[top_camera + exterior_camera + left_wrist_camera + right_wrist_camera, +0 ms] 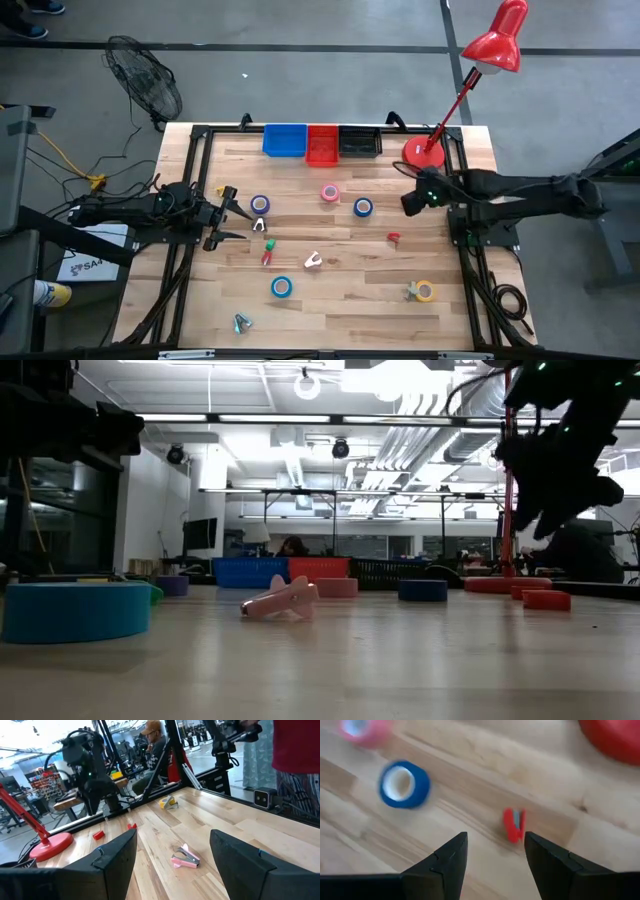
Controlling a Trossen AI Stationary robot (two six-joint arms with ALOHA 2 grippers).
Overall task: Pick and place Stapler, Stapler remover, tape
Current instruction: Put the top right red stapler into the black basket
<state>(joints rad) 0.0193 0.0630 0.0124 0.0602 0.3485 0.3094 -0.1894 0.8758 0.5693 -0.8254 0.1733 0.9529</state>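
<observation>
Only partial letters "SA" show on a floor sheet.

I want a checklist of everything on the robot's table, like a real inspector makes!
Surface: wooden table, bare planks between scattered things.
Job's things: blue tape rolls, pink tape, yellow tape; pink staple remover; small red stapler; blue, red and black bins at the far edge.
Clutter: red desk lamp at the table's corner.
End effectors: left end effector open, empty, above the table's left side; right end effector open, empty, over the right side near the red stapler.
Cables: yellow cable on the floor.
Surroundings: fan on the floor; person seated behind.
</observation>
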